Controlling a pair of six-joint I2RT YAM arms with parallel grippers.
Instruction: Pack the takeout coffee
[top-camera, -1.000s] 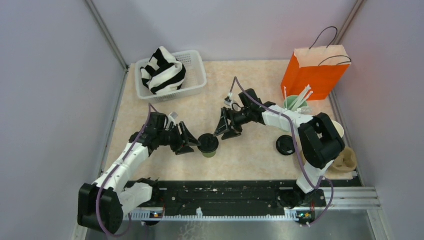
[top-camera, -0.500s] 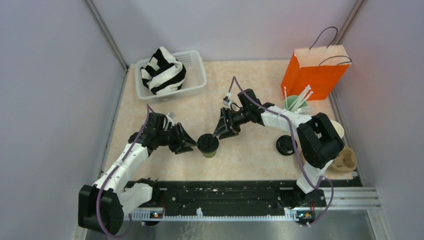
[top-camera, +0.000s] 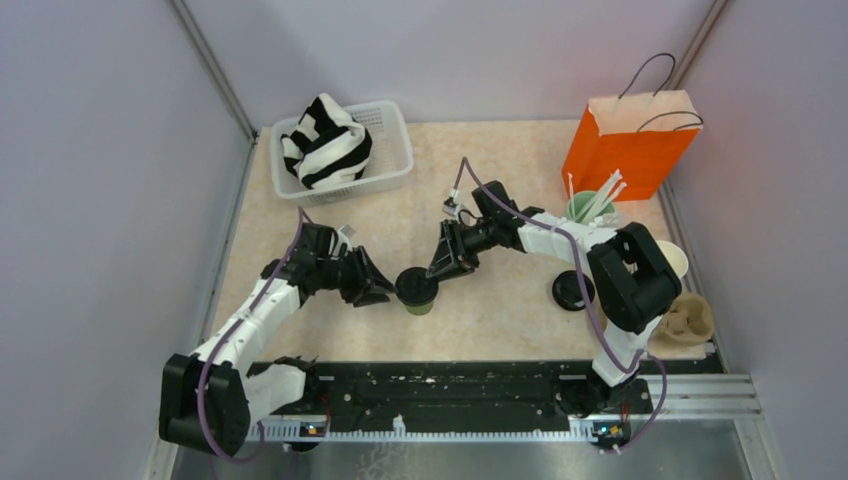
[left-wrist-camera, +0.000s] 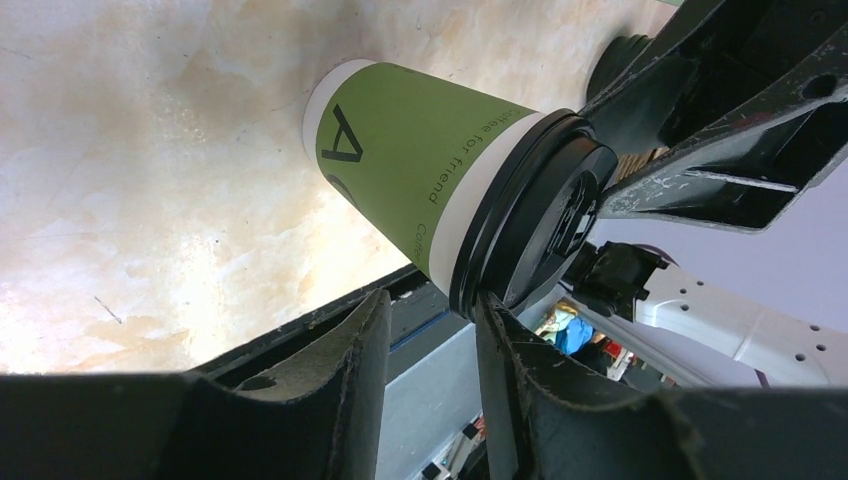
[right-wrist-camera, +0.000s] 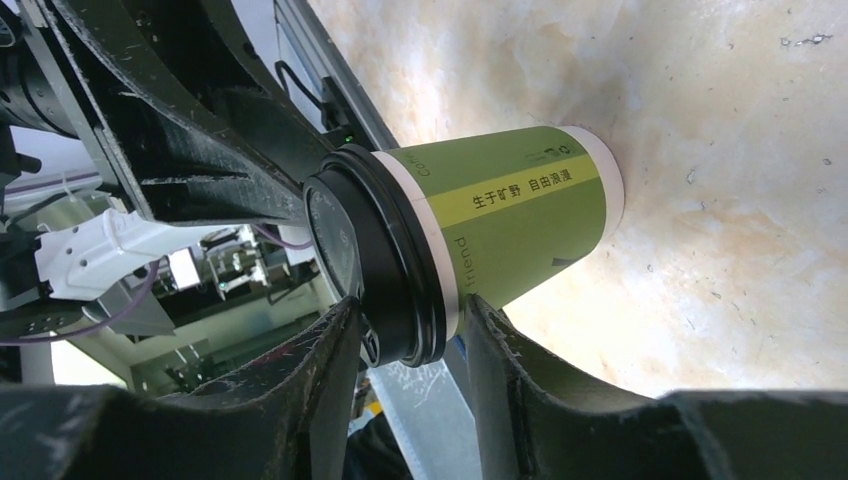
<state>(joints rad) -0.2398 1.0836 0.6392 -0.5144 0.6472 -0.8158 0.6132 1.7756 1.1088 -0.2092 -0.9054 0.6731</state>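
Cup stands upright by the near edge of the table; right gripper straddles its lid, grip uncertain; left gripper, fingers still apart, is closing on it from the other side.

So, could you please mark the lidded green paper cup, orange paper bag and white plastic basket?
Lidded green paper cup (top-camera: 416, 284): top view, lid.
Orange paper bag (top-camera: 625, 150): top view, front.
White plastic basket (top-camera: 405, 138): top view, rim.

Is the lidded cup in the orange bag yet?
No, the cup stands on the table, far from the bag at the back right.
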